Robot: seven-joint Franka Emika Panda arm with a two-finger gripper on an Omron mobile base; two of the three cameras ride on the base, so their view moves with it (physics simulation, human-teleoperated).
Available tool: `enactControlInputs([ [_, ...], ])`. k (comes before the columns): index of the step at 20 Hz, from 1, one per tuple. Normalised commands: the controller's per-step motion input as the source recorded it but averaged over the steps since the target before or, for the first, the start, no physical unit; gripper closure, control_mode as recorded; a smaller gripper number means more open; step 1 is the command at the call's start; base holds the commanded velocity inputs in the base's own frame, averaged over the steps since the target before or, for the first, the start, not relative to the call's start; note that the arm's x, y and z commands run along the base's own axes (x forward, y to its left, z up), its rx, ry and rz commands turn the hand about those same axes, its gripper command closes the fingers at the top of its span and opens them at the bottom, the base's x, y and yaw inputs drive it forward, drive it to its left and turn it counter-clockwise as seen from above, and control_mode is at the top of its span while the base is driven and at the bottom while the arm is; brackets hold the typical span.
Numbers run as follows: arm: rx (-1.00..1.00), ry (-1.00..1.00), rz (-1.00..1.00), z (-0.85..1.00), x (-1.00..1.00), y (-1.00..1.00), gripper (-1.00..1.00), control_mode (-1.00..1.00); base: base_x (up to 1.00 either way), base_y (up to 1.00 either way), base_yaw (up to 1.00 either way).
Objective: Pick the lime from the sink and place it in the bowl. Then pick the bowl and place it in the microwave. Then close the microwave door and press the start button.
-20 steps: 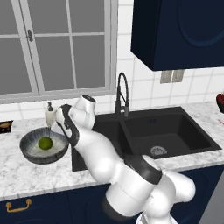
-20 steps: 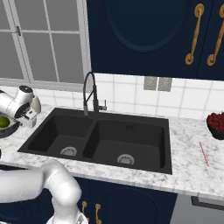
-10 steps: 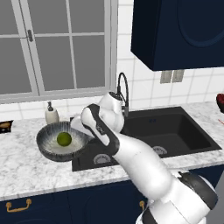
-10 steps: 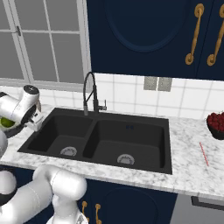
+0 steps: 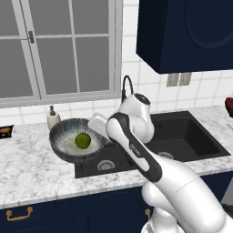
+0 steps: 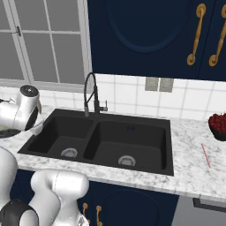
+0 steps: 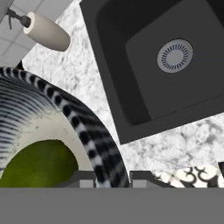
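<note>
Gripper (image 7: 113,177) is clamping rim of bowl (image 5: 68,140), holding it raised above counter (image 5: 36,168) at left edge of sink (image 5: 182,136). Lime (image 5: 82,140) is sitting inside bowl.

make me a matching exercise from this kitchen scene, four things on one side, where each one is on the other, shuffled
Things:
1. lime
2. bowl
3. soap bottle
4. faucet

Places:
A. behind the sink, at the backsplash
B. on the counter by the window, behind the bowl
C. inside the bowl
D. held by its rim in the pincer, above the counter's edge by the sink

Pairs: 1-C, 2-D, 3-B, 4-A
</note>
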Motion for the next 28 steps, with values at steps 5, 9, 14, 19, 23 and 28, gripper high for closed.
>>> enactControlInputs([
  [5, -0.01, 0.04, -0.03, 0.10, -0.03, 0.00, 1.00, -1.00, 0.00, 0.00, 0.00],
  [9, 0.00, 0.01, -0.01, 0.00, 0.00, 0.02, 1.00, 1.00, -0.15, 0.08, -0.14],
  [14, 0.00, 0.00, 0.00, 0.00, 0.00, 0.00, 1.00, 1.00, -0.48, 0.29, -0.55],
  [19, 0.00, 0.00, 0.00, 0.00, 0.00, 0.00, 1.00, 1.00, -0.67, 0.32, -0.64],
  [23, 0.00, 0.00, 0.00, 0.00, 0.00, 0.00, 1.00, 1.00, -0.79, 0.11, -0.68],
  [28, 0.00, 0.00, 0.00, 0.00, 0.00, 0.00, 1.00, 1.00, -0.47, 0.00, -0.82],
])
